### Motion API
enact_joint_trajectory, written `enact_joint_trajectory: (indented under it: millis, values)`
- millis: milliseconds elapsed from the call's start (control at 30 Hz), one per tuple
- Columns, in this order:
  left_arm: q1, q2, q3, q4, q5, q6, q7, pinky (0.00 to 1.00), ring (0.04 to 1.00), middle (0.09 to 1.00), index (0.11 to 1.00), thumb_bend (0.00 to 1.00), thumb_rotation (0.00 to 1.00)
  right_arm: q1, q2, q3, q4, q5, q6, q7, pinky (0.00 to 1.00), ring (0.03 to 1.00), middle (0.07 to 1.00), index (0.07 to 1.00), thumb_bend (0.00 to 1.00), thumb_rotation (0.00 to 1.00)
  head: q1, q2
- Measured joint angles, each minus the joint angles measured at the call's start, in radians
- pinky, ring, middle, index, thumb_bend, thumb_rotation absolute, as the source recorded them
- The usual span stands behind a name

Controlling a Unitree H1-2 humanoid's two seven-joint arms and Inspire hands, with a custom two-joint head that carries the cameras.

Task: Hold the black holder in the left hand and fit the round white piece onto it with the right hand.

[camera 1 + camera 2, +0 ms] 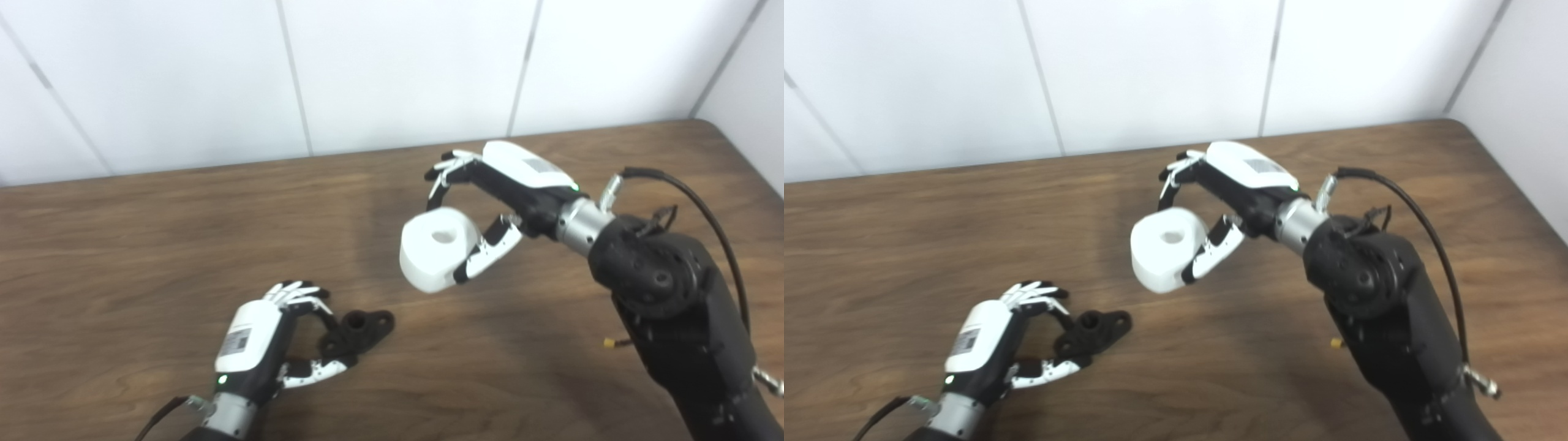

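black arms [674,306], white-shelled hands [527,168], black-and-white fingers [484,248], silver wrists, green lights

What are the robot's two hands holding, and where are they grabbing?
The right hand holds the round white piece by its outer side. The left hand grips the black holder at its near end.

A dark brown wood-grain desk [153,245] fills the lower frame, its rounded corner at upper right, backed by white panelled walls [398,67] with grey seams.
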Motion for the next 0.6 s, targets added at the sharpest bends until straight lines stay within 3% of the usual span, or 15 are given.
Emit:
enact_joint_trajectory:
  millis: [333,600]
  values:
    - [-0.003,-0.011,-0.026,-0.027,0.024,0.066,-0.012,0.93,0.878,0.784,0.487,0.52,0.05,0.002,0.024,0.051,-0.026,-0.016,0.0,0.039,0.77,0.944,0.84,0.484,0.52,0.14,0.031,0.022]
    - [-0.009,-0.012,-0.036,-0.029,0.028,0.079,-0.014,0.93,0.873,0.78,0.487,0.52,0.05,0.008,0.034,0.082,-0.026,-0.005,-0.003,0.039,0.76,0.941,0.837,0.484,0.52,0.14,0.045,0.035]
